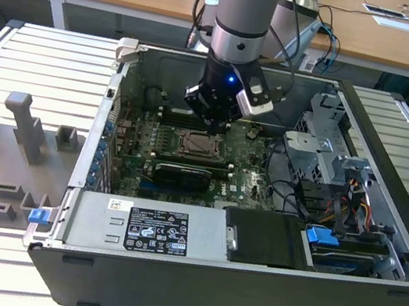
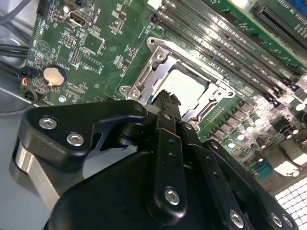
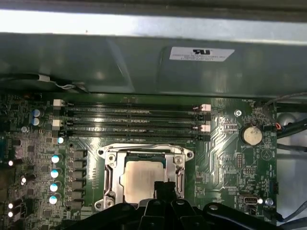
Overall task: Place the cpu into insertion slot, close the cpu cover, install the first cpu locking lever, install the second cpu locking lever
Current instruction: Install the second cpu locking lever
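Gripper fingers pressed together, nothing pinched, tips hanging just above the near edge of the chip. Chip sits flat in the socket, mid-motherboard. Metal cover frame lies down around the chip, its top showing through the window. Second wrist view: same, fingertips closed at the chip edge. Beyond the socket, memory slots, then the case wall. Exterior view: arm reaches down into the open case, gripper over the socket.

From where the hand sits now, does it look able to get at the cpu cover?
Probably yes. The hand hangs right above the cpu cover, which lies flat around the cpu, with nothing between them; the memory slots sit off to one side.
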Tool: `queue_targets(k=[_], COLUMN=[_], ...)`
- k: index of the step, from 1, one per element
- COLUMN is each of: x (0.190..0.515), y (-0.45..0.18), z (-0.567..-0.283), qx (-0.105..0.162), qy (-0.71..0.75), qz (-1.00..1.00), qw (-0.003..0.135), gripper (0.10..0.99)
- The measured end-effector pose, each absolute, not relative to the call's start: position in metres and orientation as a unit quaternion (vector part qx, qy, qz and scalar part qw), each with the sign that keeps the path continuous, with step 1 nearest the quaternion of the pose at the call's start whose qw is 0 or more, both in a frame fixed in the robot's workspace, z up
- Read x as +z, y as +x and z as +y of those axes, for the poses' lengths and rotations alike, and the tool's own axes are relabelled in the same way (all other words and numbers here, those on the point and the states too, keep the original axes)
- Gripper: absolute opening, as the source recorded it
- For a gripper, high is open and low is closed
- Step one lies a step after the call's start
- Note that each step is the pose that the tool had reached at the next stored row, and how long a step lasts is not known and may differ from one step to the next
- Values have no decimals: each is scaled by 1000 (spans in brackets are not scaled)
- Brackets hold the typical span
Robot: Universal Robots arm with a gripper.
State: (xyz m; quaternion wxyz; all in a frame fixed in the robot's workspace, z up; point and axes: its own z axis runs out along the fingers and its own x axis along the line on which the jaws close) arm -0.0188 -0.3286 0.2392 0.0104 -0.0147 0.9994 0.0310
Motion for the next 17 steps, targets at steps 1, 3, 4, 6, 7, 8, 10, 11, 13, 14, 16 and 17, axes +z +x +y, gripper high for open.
queue_targets(k=[1, 3, 4, 6, 7, 8, 10, 11, 13, 14, 16, 17], x=[239, 239, 239, 238, 237, 237, 237, 237, 237, 236, 236, 236], y=[-19, -19, -19, -19, -19, -19, -19, -19, -19, -19, -19, -20], z=[-330, -335, -337, -344, -346, -348, -351, -352, -356, -360, -363, -364], qx=[31, 31, 31, 31, 31, 31, 31, 31, 33, 36, 39, 50], qy=[-15, -15, -15, -15, -15, -15, -15, -15, -15, -15, -15, -15], qz=[999, 999, 999, 999, 999, 999, 999, 999, 999, 999, 999, 999], qw=[10, 9, 9, 9, 9, 9, 9, 9, 9, 9, 9, 9], gripper=[106, 106, 106, 106, 106, 106, 106, 106, 106, 106, 106, 106])
